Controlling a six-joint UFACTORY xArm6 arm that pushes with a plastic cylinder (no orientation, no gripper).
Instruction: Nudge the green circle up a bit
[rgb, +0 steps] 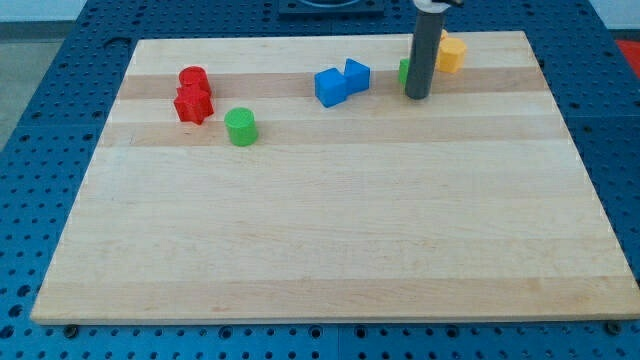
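Observation:
The green circle is a short green cylinder standing on the wooden board at the upper left. My rod comes down from the view's top, and my tip rests on the board far to the right of the green circle. The tip stands right in front of another green block, which it mostly hides, so its shape cannot be made out.
A red cylinder and a red star-like block sit just left and above the green circle. Two blue blocks sit left of my tip. A yellow block is behind the rod.

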